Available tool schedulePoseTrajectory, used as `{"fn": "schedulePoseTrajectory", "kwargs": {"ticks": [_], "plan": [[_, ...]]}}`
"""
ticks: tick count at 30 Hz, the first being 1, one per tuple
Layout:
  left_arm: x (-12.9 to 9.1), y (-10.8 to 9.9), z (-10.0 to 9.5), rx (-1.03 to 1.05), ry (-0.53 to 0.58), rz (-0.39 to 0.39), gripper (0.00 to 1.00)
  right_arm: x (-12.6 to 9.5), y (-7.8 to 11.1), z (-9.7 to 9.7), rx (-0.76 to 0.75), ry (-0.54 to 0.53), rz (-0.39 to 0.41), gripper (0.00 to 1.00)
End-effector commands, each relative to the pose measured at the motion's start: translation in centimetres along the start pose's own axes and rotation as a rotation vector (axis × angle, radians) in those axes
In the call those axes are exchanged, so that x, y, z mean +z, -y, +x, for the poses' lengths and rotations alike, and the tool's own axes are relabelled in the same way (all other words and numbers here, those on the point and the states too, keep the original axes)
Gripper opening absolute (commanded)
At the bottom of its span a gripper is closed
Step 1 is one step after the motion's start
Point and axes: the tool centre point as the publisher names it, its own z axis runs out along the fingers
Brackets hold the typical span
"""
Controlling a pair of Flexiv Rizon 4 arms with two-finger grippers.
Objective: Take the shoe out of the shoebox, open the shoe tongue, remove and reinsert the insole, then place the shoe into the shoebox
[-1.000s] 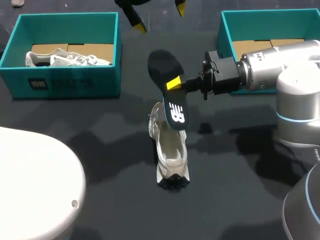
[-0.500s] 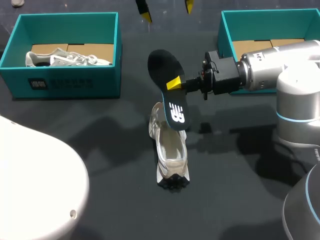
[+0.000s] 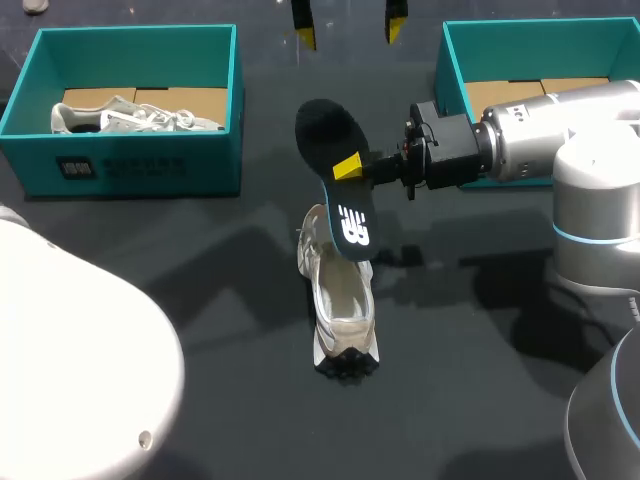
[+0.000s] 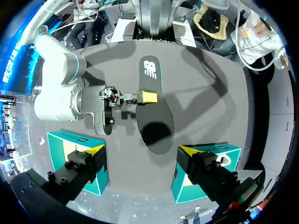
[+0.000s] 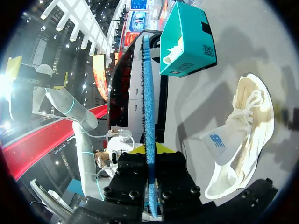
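Right hand (image 3: 347,168) clamped on insole (image 3: 322,128), held over shoe (image 3: 342,312); left hand (image 3: 350,32) wide open, empty.

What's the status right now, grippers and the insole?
Right gripper shut on insole, held over the shoe. Left gripper open, empty, well clear. Nothing but the insole blocking the shoe.

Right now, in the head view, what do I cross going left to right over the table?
left shoebox → insole → right shoebox
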Motion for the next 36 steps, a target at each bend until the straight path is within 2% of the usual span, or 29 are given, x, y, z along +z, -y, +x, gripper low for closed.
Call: {"fn": "schedulePoseTrajectory", "kwargs": {"ticks": [1, 9, 13, 20, 27, 33, 36], "plan": [[-0.1, 0.0, -0.2, 0.003, -0.012, -0.002, 1.00, 0.1, 0.0, 0.0, 0.000, 0.000, -0.002, 0.00], [0.0, 0.4, 0.1, 0.017, -0.005, -0.005, 1.00, 0.1, 0.0, 0.0, 0.000, 0.000, -0.002, 0.00], [-0.1, 0.6, 0.9, 0.035, 0.033, -0.023, 1.00, 0.1, 0.0, 0.0, 0.000, 0.000, -0.002, 0.00], [-0.3, 1.2, 3.7, 0.031, 0.223, -0.029, 1.00, 0.1, 0.0, 0.0, 0.000, 0.000, -0.002, 0.00], [1.2, 2.6, 6.5, -0.007, 0.410, -0.006, 1.00, 0.1, 0.0, 0.0, 0.000, 0.000, -0.002, 0.00], [1.7, 3.2, 8.6, -0.038, 0.519, -0.032, 1.00, 0.1, 0.0, 0.0, 0.000, 0.000, -0.002, 0.00], [2.2, 3.0, 9.4, -0.059, 0.554, 0.015, 1.00, 0.1, 0.0, 0.0, 0.000, 0.000, -0.002, 0.00]]}}
